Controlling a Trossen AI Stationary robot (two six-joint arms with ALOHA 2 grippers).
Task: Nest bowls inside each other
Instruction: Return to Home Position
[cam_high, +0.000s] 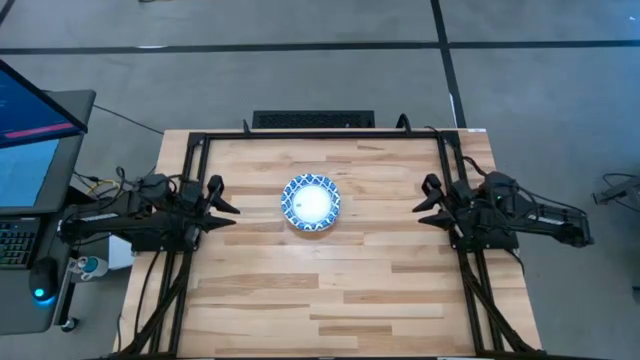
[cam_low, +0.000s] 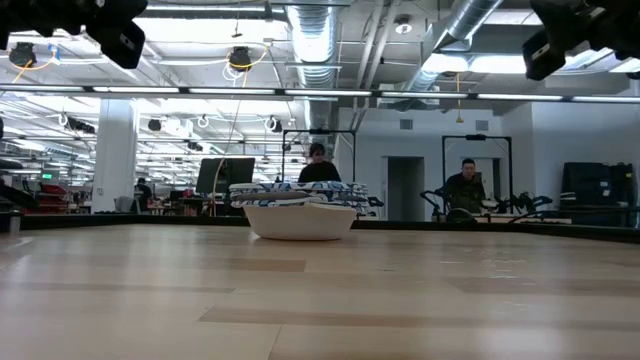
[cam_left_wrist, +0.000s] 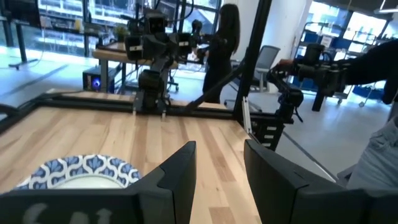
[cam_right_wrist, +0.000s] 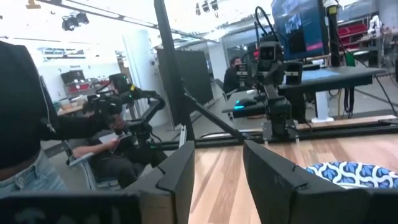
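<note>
The bowls (cam_high: 311, 203) stand nested in one stack in the middle of the table, toward its far edge; the bottom bowl rests on the wood. The low view shows the stack (cam_low: 300, 208) with several blue-and-white rims one above another. It also shows in the left wrist view (cam_left_wrist: 81, 172) and the right wrist view (cam_right_wrist: 354, 174). My left gripper (cam_high: 227, 205) is open and empty to the left of the stack. My right gripper (cam_high: 424, 205) is open and empty to its right. Both are raised above the table.
A black frame (cam_high: 320, 135) runs along the table's far, left and right edges. A monitor and keyboard (cam_high: 25, 150) stand off the table's left side. People sit at desks in the room behind (cam_low: 318, 165).
</note>
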